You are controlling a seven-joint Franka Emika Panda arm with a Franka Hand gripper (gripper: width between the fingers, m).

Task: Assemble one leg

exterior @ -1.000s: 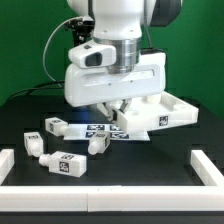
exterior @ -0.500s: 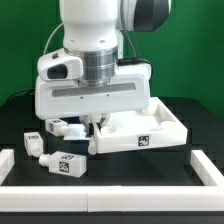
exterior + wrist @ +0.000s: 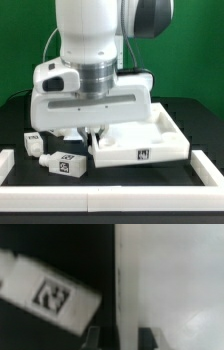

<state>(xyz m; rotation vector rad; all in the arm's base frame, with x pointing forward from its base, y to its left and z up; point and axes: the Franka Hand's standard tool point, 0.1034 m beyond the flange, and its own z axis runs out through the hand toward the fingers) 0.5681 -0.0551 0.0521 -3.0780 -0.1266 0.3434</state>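
The large white tray-like tabletop point(image 3: 140, 150) is held above the black table at the exterior view's right of centre. My gripper point(image 3: 96, 132) is down at its near-left wall, mostly hidden under the white hand. In the wrist view the gripper point(image 3: 122, 339) has its two dark fingers on either side of the tabletop's wall point(image 3: 170, 280), shut on it. Small white tagged legs lie to the exterior view's left: one at the front point(image 3: 65, 165), one further left point(image 3: 33, 143), one partly hidden under the hand point(image 3: 66, 132). One tagged leg point(image 3: 50, 294) shows blurred in the wrist view, beside the tabletop.
A low white border runs along the table's front point(image 3: 110, 192), with raised ends at the exterior view's left point(image 3: 8, 160) and right point(image 3: 205, 165). The robot's big white hand hides the middle of the table.
My gripper has moved toward the exterior view's left and front, and the tabletop has come along with it, turned and closer to the loose legs.
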